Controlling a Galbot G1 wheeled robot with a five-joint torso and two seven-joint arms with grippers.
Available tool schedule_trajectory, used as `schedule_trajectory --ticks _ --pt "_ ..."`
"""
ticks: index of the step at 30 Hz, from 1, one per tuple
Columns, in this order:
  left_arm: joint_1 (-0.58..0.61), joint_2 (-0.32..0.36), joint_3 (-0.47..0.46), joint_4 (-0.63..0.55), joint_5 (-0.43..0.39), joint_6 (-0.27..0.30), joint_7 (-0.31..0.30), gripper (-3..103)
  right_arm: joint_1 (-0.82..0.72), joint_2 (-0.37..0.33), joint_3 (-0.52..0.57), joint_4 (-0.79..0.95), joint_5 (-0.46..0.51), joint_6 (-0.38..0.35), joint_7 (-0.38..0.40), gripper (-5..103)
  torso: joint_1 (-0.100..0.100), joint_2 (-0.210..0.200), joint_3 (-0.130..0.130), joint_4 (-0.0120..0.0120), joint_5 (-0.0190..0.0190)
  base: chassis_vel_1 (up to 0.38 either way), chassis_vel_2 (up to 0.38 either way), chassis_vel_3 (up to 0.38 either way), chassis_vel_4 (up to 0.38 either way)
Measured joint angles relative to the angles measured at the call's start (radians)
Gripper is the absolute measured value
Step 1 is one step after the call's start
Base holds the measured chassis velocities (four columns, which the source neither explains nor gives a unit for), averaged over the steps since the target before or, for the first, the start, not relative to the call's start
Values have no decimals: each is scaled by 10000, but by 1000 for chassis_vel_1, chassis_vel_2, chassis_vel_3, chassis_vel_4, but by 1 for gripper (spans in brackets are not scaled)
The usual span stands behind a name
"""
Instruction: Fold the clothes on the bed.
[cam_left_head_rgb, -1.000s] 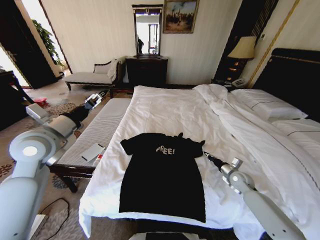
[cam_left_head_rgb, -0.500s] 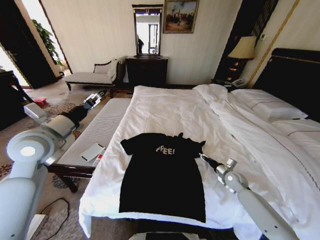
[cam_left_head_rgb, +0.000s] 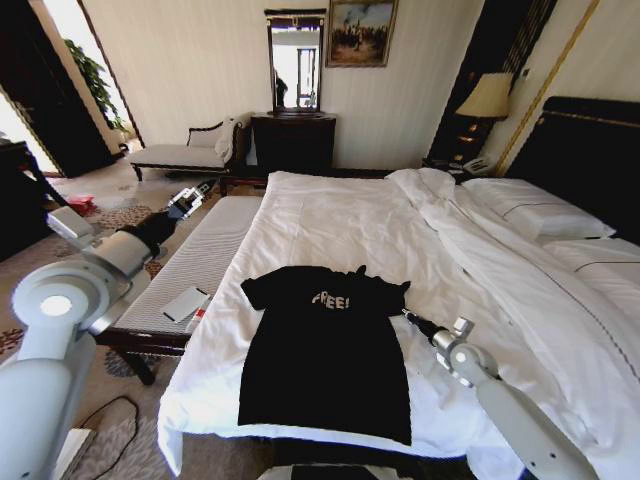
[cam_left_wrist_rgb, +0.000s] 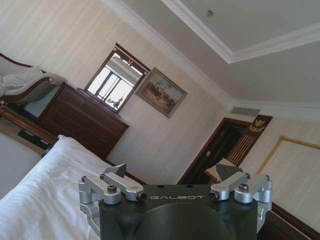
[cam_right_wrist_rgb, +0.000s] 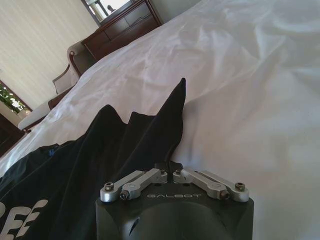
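The clothes are one black T-shirt (cam_left_head_rgb: 325, 355) with white "FREE" lettering, lying flat on the near part of the white bed (cam_left_head_rgb: 330, 215). My right gripper (cam_left_head_rgb: 407, 315) rests on the sheet at the shirt's right sleeve. In the right wrist view its jaws are shut (cam_right_wrist_rgb: 167, 167) with the black fabric (cam_right_wrist_rgb: 100, 165) pinched at the tips, and a fold of cloth rises just beyond them. My left gripper (cam_left_head_rgb: 192, 197) is held up over the bench, away from the bed. In the left wrist view it is open (cam_left_wrist_rgb: 174, 172) with nothing between its fingers.
A striped bench (cam_left_head_rgb: 210, 250) with a small white item (cam_left_head_rgb: 185, 303) on it runs along the bed's left side. The rumpled duvet (cam_left_head_rgb: 500, 270) and pillows (cam_left_head_rgb: 535, 210) lie to the right. A chaise (cam_left_head_rgb: 185, 150) and a dark dresser (cam_left_head_rgb: 293, 140) stand by the far wall.
My right gripper has shifted a little towards the shirt's sleeve and lower on the sheet. The shirt and the left arm are where they were.
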Motion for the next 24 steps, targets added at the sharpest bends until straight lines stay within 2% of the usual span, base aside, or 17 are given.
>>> schedule_trajectory --ticks 4,15,24 --pt "11 -16 -15 -14 4 -2 -3 100 -191 2 195 172 -3 113 6 0 0 0 0 0 -1 0 0 0 0" --pt "16 -173 -63 29 6 -6 0 100 -2074 84 1674 2115 448 447 429 0 -1 0 -1 0 -2 0 0 0 0" --pt "7 -111 -39 75 28 -6 8 100 -2104 164 1603 1889 271 484 488 0 0 0 -1 1 1 0 0 0 0"
